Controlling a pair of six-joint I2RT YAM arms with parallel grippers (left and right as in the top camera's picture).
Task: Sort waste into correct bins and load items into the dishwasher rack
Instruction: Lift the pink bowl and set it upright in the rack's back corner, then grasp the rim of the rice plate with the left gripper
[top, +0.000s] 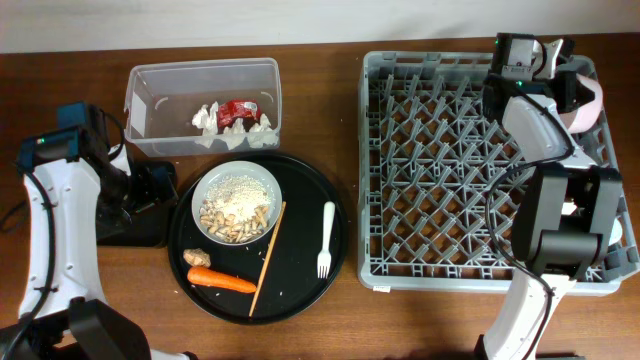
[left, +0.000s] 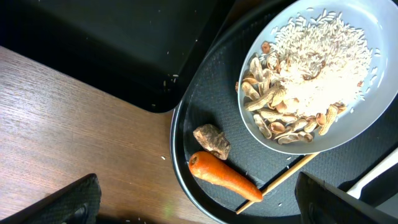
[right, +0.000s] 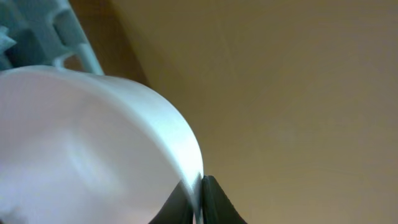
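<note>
Overhead: my right arm stretches to the dishwasher rack's (top: 372, 180) far corner, my left arm bent low. Left wrist: my left gripper (left: 199, 210) gapes, carrot (left: 224, 176) just ahead between its jaws. Right wrist: my right gripper (right: 200, 200) pinches the pale pink bowl's (right: 93, 149) rim.

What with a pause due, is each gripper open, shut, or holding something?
Left gripper: open, holding nothing.
Right gripper: shut on the pale pink round bowl.

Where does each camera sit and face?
Overhead: above the table, facing down; left arm and right arm show.
Left wrist: over the round black tray, facing down at white bowl and carrot; own fingertips show.
Right wrist: tight against the pale pink bowl; its pincer grips the rim.
Shared: overhead and left wrist both show the carrot.
</note>
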